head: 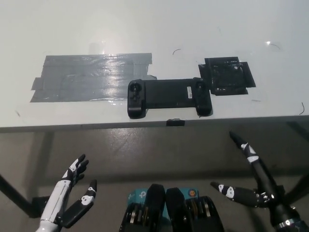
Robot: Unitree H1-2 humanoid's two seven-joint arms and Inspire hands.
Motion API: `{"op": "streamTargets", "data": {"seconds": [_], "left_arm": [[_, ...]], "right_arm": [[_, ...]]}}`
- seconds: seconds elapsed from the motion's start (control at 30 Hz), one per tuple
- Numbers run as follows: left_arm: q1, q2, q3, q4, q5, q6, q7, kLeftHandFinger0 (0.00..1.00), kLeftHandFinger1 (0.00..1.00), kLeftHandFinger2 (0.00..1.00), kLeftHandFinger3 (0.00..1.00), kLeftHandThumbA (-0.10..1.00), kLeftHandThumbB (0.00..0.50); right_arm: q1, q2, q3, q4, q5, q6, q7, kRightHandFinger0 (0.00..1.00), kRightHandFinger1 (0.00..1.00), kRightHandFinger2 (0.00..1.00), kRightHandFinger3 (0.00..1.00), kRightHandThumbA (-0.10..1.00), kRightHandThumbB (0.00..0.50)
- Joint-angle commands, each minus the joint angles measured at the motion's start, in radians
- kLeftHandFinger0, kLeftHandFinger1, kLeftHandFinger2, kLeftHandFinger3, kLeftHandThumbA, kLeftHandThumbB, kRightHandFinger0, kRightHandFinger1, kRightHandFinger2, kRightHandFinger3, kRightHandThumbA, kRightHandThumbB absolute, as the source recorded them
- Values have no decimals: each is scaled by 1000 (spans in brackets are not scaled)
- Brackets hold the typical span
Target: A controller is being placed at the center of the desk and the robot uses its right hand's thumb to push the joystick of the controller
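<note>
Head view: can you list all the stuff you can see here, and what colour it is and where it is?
Desk: one, white, fills the upper half of the picture.
Controller: one, black, lying flat near the desk's front edge, about the middle.
Grey tape patch: one, grey and shiny, stuck on the desk, left of the controller.
Black tape patch: one, black, stuck on the desk, right of the controller.
Floor: grey, below the desk edge.
Left hand: one, white with black fingers, lower left, open, off the desk.
Right hand: one, black, lower right, open, off the desk.
</note>
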Motion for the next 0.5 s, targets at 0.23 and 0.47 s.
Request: {"op": "streamTargets", "data": {"seconds": [0.23, 0.47], "left_arm": [[-12, -3, 4, -50, 8, -18, -3, 1000, 1000, 1000, 1000, 498, 97], [-25, 0, 3, -44, 7, -16, -8, 1000, 1000, 1000, 1000, 492, 99]], "right_arm": [[-162, -12, -84, -146, -41, 55, -15, 1000, 1000, 1000, 1000, 995, 348], [-342, -30, -123, -58, -19, 120, -4, 1000, 1000, 1000, 1000, 1000, 327]]}}
